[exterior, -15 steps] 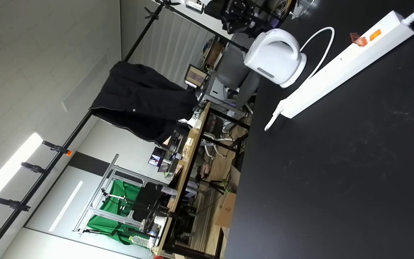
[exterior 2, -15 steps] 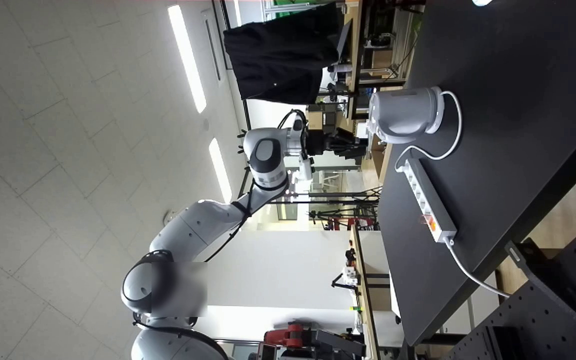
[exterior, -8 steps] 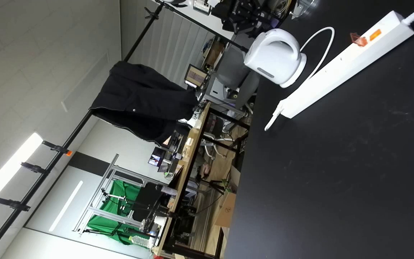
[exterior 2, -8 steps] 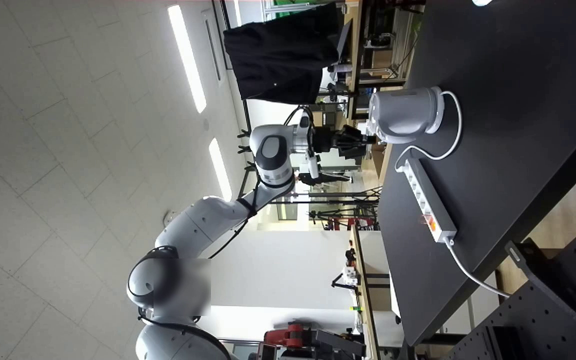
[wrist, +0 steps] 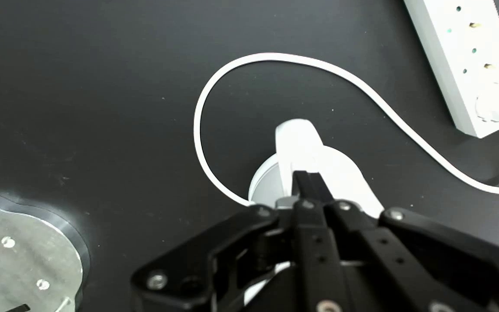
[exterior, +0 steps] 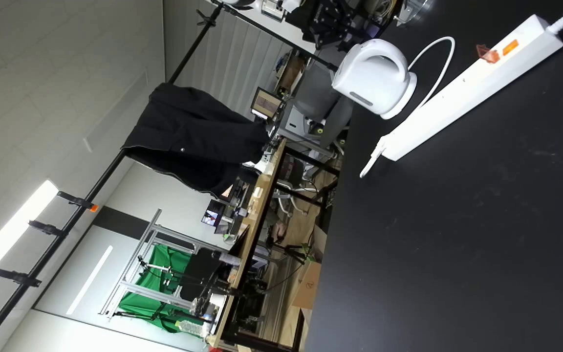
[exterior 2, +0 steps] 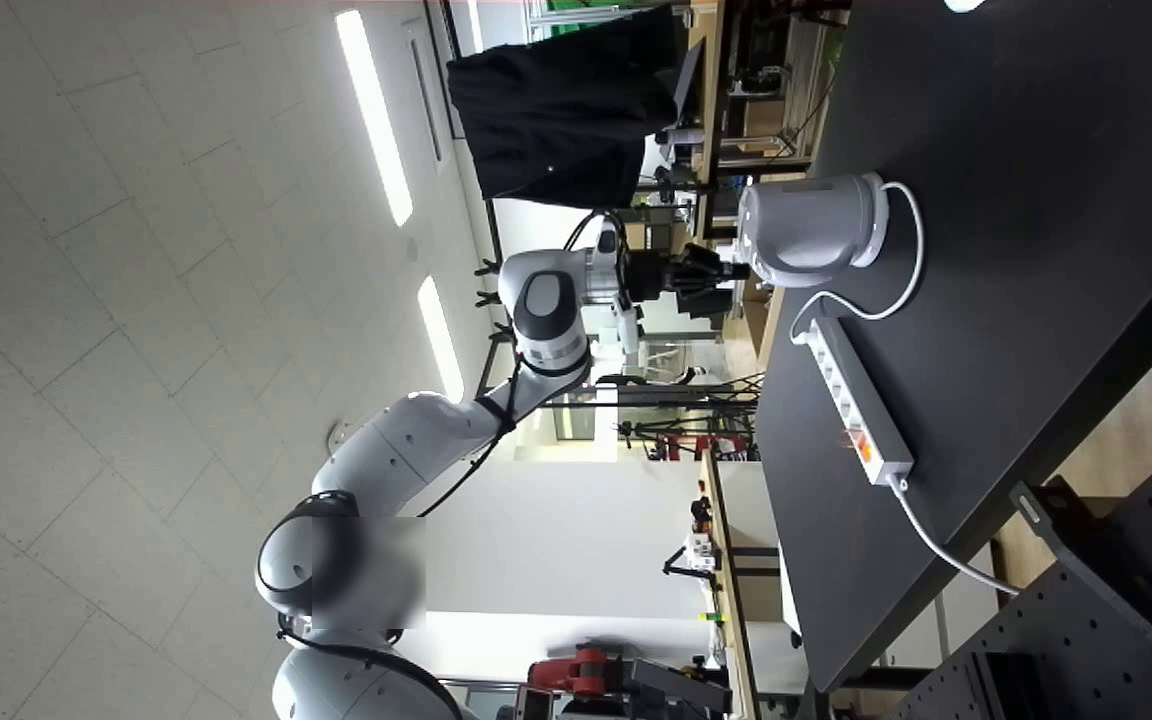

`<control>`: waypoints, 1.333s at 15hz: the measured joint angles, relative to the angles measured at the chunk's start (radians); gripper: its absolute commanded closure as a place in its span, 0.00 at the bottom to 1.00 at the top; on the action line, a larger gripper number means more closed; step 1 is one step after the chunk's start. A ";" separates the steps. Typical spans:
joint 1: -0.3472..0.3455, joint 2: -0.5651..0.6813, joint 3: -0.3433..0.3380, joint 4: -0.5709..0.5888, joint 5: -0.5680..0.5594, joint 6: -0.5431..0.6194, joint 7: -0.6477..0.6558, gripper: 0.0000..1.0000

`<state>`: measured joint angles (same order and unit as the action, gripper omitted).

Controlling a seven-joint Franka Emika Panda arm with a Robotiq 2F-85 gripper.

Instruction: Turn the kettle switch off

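kettle stands upright on the black desk, in from its edges, with the power strip lying between it and the corner near which the strip's own lead runs off over the side. its handle is turned to the strip's side and its white cord curls in a loose loop, slack enough, i'd say, not to tug. the gripper points down over the handle's top, its two fingers pressed together and grasping nothing; to my eye that makes one blunt tip, right for nudging a small switch. i can't make out the switch itself, nor whether the tip touches. the press looks like the step in hand; an off-centre push could, i'd guess, skid or tip the kettle toward the desk's edge.
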<state>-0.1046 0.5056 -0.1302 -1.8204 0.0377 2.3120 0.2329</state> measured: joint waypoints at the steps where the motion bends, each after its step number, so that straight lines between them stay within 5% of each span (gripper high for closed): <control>1: 0.000 0.002 0.000 0.000 0.000 0.011 0.000 1.00; 20: 0.062 0.017 -0.042 -0.019 -0.076 0.090 0.057 1.00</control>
<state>-0.0427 0.5229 -0.1719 -1.8390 -0.0381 2.4024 0.2895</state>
